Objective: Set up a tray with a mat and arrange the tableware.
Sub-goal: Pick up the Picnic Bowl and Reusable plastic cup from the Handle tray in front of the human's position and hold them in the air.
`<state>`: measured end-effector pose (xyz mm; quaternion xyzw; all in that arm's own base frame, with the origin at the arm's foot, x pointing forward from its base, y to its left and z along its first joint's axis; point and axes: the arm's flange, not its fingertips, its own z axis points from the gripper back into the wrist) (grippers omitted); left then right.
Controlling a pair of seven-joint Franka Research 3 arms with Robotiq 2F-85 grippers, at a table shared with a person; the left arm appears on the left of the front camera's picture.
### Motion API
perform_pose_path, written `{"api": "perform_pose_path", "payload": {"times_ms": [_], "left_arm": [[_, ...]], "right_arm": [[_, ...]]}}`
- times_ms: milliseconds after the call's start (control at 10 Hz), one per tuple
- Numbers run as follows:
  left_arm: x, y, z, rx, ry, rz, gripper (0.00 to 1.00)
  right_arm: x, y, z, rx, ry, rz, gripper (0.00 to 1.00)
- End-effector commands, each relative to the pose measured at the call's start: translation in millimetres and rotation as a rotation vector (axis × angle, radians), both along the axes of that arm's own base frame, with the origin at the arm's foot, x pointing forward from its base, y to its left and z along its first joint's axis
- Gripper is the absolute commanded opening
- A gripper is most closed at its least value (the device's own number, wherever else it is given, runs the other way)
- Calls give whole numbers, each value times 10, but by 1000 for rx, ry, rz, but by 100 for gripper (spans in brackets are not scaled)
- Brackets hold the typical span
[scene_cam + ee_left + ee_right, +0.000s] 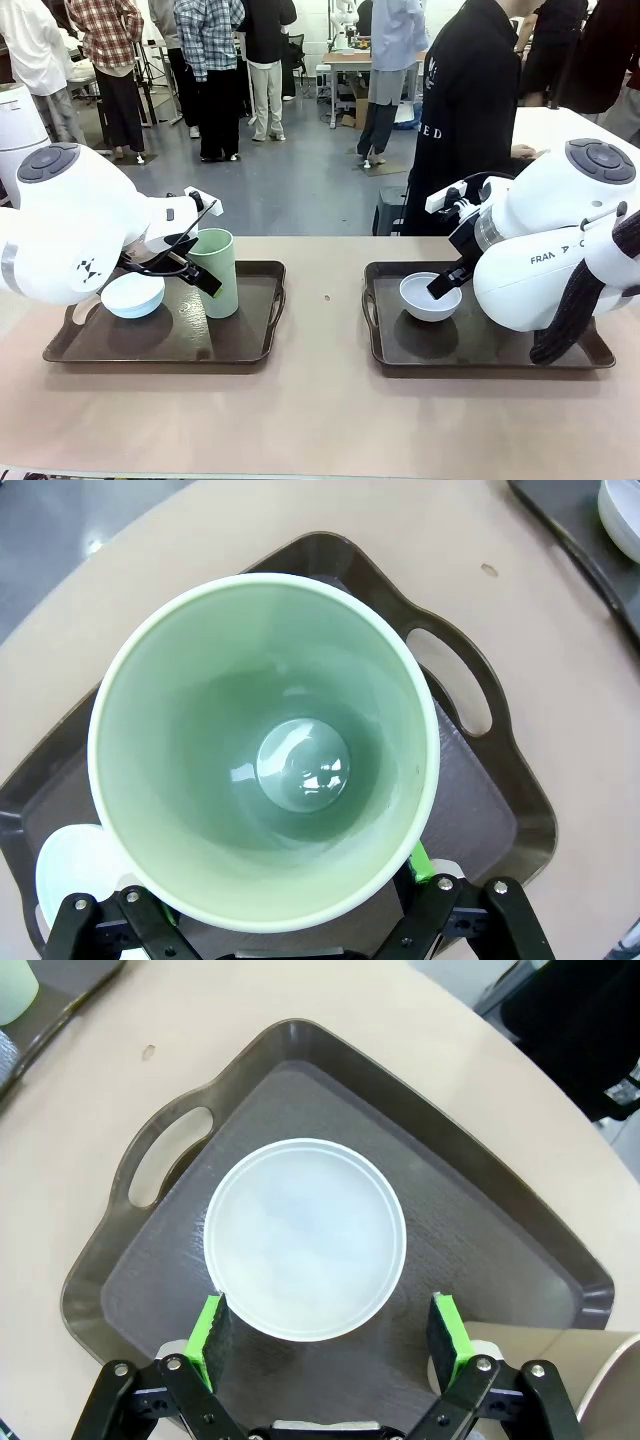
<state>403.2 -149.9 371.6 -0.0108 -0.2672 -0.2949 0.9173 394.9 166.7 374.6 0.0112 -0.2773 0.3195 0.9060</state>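
A pale green cup point(213, 272) stands upright on the left tray point(250, 340), beside a pale blue bowl point(133, 295). My left gripper point(295, 900) is open, its fingers straddling the cup point(265, 780) from above; one green pad point(420, 860) shows under the rim. On the right tray point(560, 1260) sits a white-grey bowl point(305, 1250). My right gripper point(328, 1328) hangs open over it, a pad on each side of the bowl's near edge. A tan-brown cup point(590, 1380) pokes in at the corner.
Both dark trays lie side by side on the tan table point(320, 400), with a bare strip between them. A person in black point(470, 110) stands at the far edge behind the right tray. Other people stand farther back.
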Motion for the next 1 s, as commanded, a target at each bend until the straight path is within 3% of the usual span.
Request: {"api": "perform_pose_path", "payload": {"times_ms": [0,200,300,400,500,600,800,900], "left_arm": [[0,0,0,0,0,0,100],[0,0,0,0,0,0,100],[-276,116,324,49,22,-18,100],[-639,296,746,99,28,-9,100],[-1013,457,1023,142,103,61,100],[-1312,543,1100,92,214,68,100],[-1677,549,980,-37,478,10,100],[-814,418,1144,100,185,53,100]], "right_arm": [[0,0,-1,0,0,0,100],[0,0,0,0,0,0,100],[-299,71,205,79,83,-103,100],[-695,123,411,64,150,-198,100],[-1149,67,464,69,204,-173,100],[-1435,-89,298,105,292,-221,100],[-1894,-461,-272,97,470,-314,100],[-1908,-500,-366,-17,498,-401,100]]}}
